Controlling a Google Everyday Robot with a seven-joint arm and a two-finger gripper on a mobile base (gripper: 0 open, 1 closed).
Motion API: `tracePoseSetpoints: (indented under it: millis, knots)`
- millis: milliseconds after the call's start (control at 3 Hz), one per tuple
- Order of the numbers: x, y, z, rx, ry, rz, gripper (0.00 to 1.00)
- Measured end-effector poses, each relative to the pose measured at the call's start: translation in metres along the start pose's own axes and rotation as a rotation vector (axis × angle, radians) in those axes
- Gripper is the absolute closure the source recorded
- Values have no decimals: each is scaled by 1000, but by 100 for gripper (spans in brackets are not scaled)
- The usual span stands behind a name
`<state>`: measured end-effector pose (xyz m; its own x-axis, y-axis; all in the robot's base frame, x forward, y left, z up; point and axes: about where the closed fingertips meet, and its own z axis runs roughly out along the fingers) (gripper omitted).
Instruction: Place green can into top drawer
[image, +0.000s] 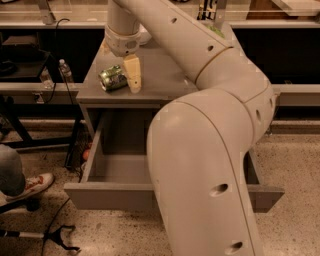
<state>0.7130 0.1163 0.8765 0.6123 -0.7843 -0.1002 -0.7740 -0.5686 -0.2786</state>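
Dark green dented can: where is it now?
In the camera view the green can lies front left on the grey cabinet top, above the open top drawer, with the robot's hand just right of it.

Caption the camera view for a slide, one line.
Gripper poised beside the green can lying on the cabinet top, with the top drawer open below.

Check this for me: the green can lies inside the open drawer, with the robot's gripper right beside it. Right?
Not quite. The green can lies on the cabinet top, not inside the open drawer. The gripper is right beside it, as the camera view shows.
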Motion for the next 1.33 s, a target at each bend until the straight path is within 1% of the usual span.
tracePoseSetpoints:
  millis: [333, 667, 1000, 1333]
  knots:
    - [-7, 3, 21, -37, -55, 4, 2]
    - [-7, 4, 29, -48, -79, 21, 19]
    - [-1, 8, 33, -52, -91, 54, 37]
    - [12, 13, 26, -38, -86, 99, 61]
